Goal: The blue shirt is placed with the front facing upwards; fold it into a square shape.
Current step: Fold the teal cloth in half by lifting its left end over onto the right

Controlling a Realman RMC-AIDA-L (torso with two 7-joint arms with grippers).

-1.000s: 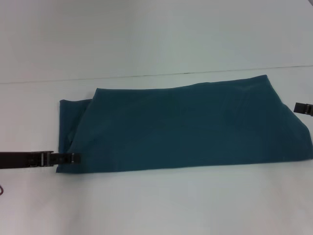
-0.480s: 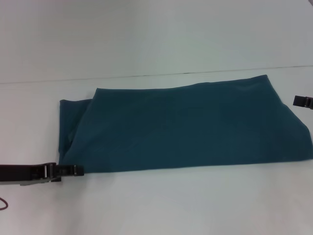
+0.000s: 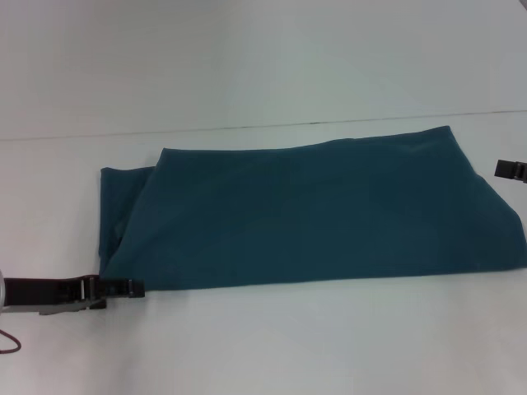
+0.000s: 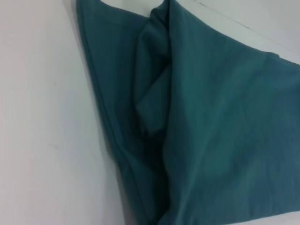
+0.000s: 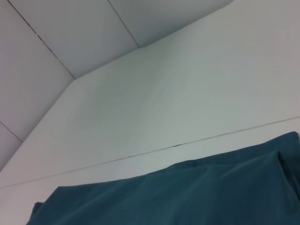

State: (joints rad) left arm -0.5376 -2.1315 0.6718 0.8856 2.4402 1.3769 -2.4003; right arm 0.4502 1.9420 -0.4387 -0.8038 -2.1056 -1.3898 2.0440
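The blue shirt (image 3: 313, 214) lies flat on the white table (image 3: 288, 346), folded into a long band running left to right, with no print showing. A narrower layer sticks out at its left end. My left gripper (image 3: 134, 288) is low at the shirt's near left corner, its tip against the cloth edge. The left wrist view shows that end of the blue shirt (image 4: 211, 117) close up, with layered folds. My right gripper (image 3: 510, 170) sits just off the shirt's right end, mostly out of view. The right wrist view looks along the blue shirt (image 5: 187, 197).
The table's far edge (image 3: 247, 127) meets a pale wall behind the shirt. A thin red cable (image 3: 8, 341) loops at the near left by my left arm. Bare white tabletop lies in front of the shirt.
My left gripper has moved toward the table's near side and slightly right, down to the shirt's near left corner. The right gripper shifted slightly away at first, then stayed. The shirt has not moved.
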